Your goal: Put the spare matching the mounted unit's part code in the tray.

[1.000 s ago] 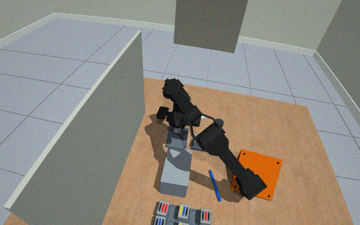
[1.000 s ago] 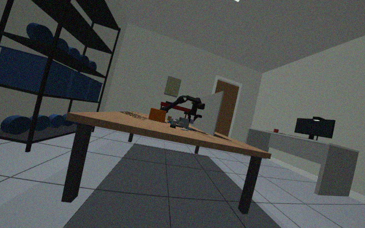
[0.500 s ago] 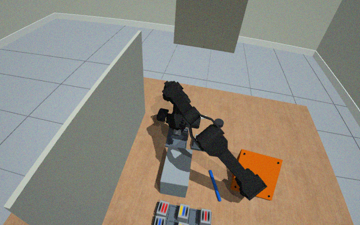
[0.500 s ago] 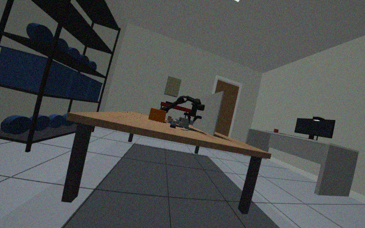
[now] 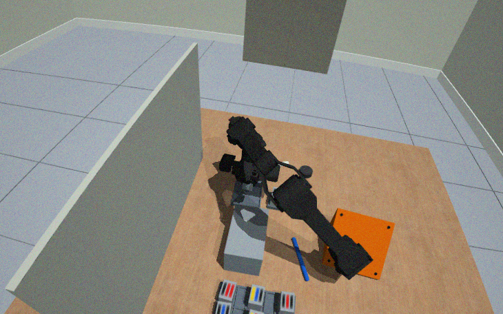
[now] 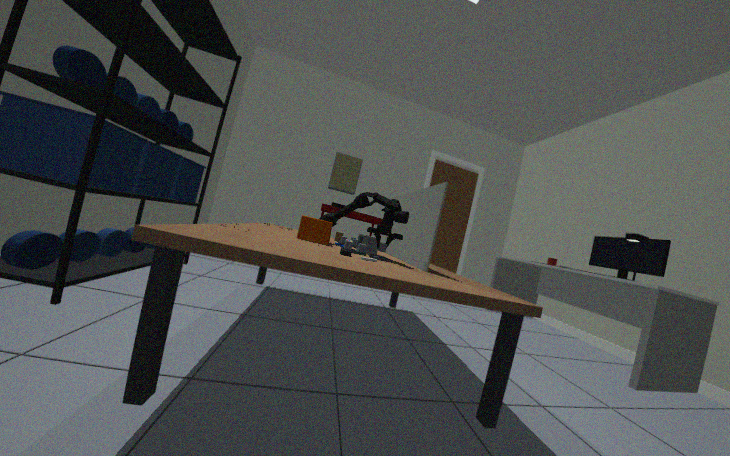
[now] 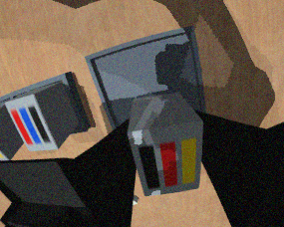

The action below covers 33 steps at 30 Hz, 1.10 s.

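Claw (image 7: 164, 181) is closed on a spare (image 7: 165, 151), gripped between its fingers, above the grey tray (image 7: 145, 72) on the table (image 5: 382, 175). Spare: grey block, face showing black, red and yellow stripes.

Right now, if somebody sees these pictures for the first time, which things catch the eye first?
In the wrist view, the gripper is shut on a grey spare with black, red and yellow stripes, held above the grey tray. From the top, the orange plate right of the arm stands out, with a blue rod beside it.
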Each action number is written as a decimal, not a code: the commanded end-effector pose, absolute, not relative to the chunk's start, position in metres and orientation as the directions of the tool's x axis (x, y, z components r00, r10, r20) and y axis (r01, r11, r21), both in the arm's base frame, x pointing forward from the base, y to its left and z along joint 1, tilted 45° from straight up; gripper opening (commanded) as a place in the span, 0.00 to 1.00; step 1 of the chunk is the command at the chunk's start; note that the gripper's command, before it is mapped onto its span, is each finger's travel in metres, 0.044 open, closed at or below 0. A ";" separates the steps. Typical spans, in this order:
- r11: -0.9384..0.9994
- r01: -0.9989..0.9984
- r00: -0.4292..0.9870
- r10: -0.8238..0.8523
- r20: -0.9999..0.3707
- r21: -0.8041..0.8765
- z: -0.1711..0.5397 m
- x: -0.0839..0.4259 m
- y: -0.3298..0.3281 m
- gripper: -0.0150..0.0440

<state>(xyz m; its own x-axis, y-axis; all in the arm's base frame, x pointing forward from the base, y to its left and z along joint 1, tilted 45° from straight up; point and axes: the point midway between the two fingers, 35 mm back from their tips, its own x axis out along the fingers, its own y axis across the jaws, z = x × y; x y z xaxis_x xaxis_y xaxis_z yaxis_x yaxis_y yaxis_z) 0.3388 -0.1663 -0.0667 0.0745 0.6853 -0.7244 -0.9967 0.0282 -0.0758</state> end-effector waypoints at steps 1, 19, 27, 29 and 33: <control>0.035 -0.996 0.079 0.687 -0.723 -0.076 -0.067 0.339 -0.164 0.25; 0.035 -0.996 0.079 0.687 -0.722 -0.076 -0.076 0.339 -0.154 0.25; 0.035 -0.996 0.079 0.688 -0.722 -0.076 -0.080 0.339 -0.150 0.25; 0.035 -0.996 0.079 0.688 -0.721 -0.076 -0.081 0.339 -0.149 0.25; 0.028 -0.997 0.075 0.686 -0.723 -0.076 -0.083 0.339 -0.149 0.30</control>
